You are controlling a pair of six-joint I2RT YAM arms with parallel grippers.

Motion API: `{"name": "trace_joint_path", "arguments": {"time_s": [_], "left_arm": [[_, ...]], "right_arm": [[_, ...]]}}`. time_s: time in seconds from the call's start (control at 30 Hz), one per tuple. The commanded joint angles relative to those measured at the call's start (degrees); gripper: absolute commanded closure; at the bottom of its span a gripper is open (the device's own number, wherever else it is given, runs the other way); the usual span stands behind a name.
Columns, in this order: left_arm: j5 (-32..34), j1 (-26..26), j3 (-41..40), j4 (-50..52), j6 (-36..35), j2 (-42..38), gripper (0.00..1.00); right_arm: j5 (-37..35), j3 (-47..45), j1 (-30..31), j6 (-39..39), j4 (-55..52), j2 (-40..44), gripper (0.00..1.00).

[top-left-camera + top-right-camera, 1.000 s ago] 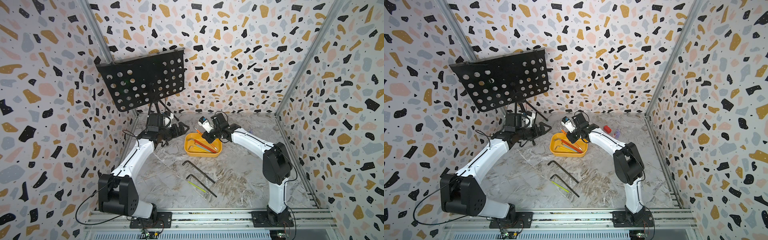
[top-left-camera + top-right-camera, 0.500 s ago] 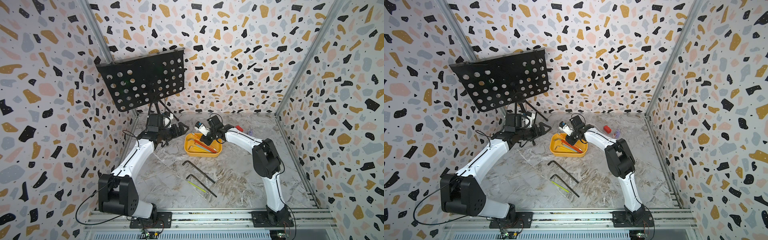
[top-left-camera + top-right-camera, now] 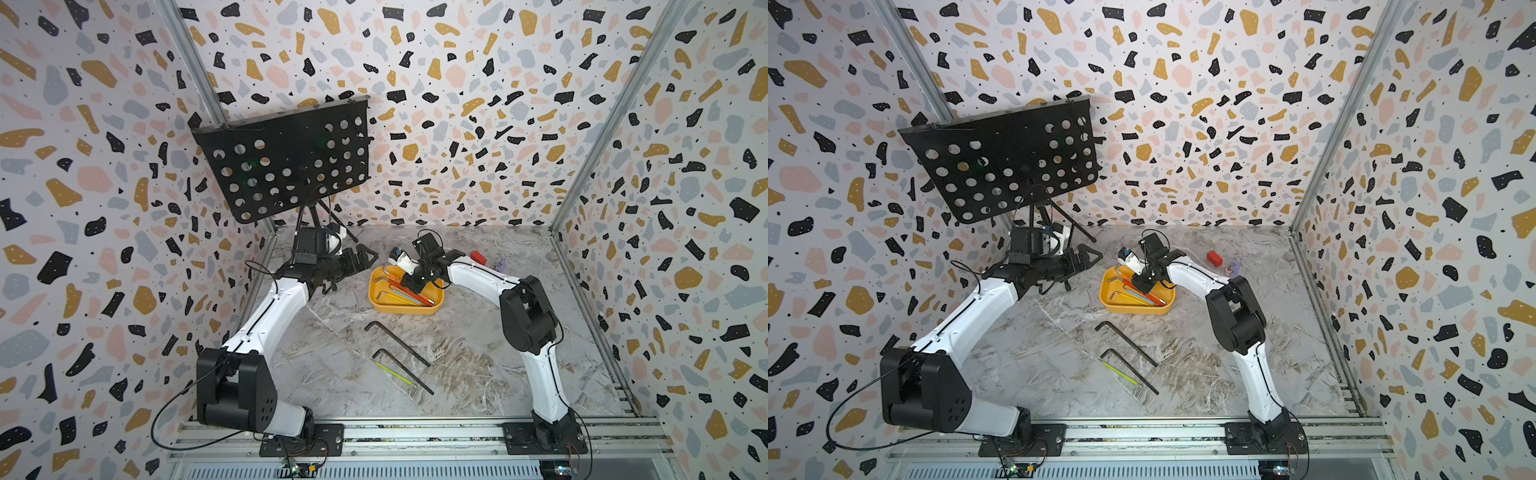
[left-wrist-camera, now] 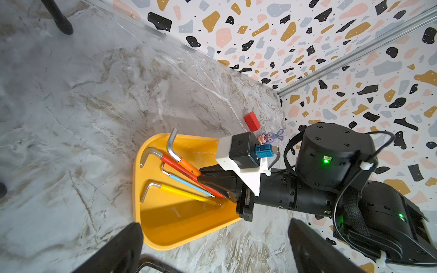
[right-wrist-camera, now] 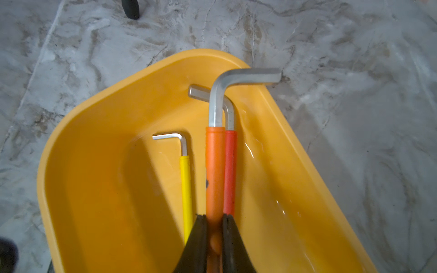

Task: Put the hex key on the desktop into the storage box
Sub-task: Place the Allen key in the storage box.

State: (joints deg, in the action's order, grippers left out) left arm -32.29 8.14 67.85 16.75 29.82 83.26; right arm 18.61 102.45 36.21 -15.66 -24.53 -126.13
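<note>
Nearest me, in the lower middle of both top views, three hex keys lie on the tabletop. There is a black hex key, a second black hex key just below it, and a thin yellow-green hex key close alongside that one.

Above them, mid-frame, sits the yellow-orange storage box. My right jaws are clenched on the orange-sleeved hex key. The right wrist view shows its sleeve pinched between the two black fingers, with its bare steel bend reaching out past the box rim at upper right. The red-sleeved hex key lies just beside and under it, and the yellow-sleeved hex key is to its left on the box floor.

That view hides the blue-sleeved hex key; the left wrist view shows it lying between the red and the yellow. The left wrist view also shows my left jaws released: two blurred dark prongs stand wide apart at the bottom edge with nothing gripped.

Further back, a red block and a small purple rabbit figure stand near the corner; the figure is only a speck in the top views. Farthest, upper left in the top views, is a black perforated music stand.
</note>
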Motion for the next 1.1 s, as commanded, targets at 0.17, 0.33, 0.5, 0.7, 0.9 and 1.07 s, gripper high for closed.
{"name": "trace_joint_path", "arguments": {"time_s": [0.17,0.33,0.5,0.7,0.9,1.07], "left_arm": [[-0.17,0.04,-0.64,-1.9,0.34,-0.63,0.0],[-0.51,0.05,-0.55,-1.92,0.54,-0.36,0.0],[-0.52,0.03,-0.54,-1.91,0.45,-0.41,0.0],[-0.61,0.03,-0.53,-1.94,0.48,-0.49,0.0],[-0.19,0.03,-0.72,-1.8,0.16,-0.96,0.0],[0.05,0.03,-0.86,-1.81,-0.01,-1.24,0.0]], "right_arm": [[2.68,2.74,-0.16,1.49,-3.67,-0.88,1.0],[2.26,2.75,-0.17,1.86,-4.79,-1.07,1.0],[2.56,2.33,-0.17,2.03,-5.52,-0.6,0.99],[1.79,1.86,-0.17,2.02,-6.28,0.52,0.89],[1.08,0.76,-0.18,1.77,-6.79,2.68,0.81],[1.09,-0.57,-0.2,1.95,-7.08,5.01,0.74]]}}
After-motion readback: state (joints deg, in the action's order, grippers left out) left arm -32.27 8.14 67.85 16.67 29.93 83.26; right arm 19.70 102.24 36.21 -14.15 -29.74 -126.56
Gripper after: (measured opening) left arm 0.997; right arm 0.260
